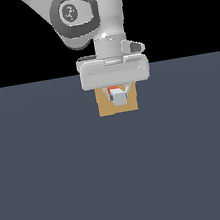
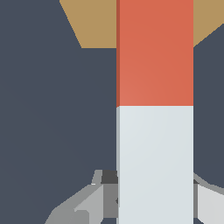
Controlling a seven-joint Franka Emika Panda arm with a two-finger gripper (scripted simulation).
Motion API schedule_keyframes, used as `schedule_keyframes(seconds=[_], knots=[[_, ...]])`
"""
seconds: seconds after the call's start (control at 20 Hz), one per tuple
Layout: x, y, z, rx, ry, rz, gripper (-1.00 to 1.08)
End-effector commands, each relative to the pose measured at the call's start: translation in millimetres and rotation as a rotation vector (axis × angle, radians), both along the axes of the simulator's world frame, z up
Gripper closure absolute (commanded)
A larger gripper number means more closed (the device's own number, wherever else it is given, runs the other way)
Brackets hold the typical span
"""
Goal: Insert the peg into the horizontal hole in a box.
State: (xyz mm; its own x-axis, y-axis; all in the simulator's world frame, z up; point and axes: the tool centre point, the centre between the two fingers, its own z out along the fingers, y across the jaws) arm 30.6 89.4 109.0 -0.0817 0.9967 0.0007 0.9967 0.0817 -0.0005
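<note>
The tan box (image 1: 106,108) stands on the dark floor in the exterior view, right behind my gripper (image 1: 119,93). My gripper is shut on the peg (image 1: 118,98), whose pale grey-white end faces the camera with a bit of orange-red showing behind it. In the wrist view the peg (image 2: 155,109) fills the middle, pale part near my fingers (image 2: 98,199), orange-red part reaching over the box (image 2: 94,24). The hole is hidden behind the peg and gripper.
The flat dark grey floor (image 1: 122,181) spreads all around the box. The arm's white links (image 1: 86,14) rise above the gripper against a black background.
</note>
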Motion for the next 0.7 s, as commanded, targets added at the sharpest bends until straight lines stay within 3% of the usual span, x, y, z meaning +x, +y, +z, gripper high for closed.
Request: schedule_keyframes(seconds=[0.0, 0.3, 0.65], knots=[[0.0, 0.0, 0.1, 0.0, 0.0, 0.0, 1.08], [-2.2, 15.0, 0.3, 0.0, -0.001, 0.0, 1.08], [-6.8, 68.1, 0.8, 0.0, -0.002, 0.0, 1.08]])
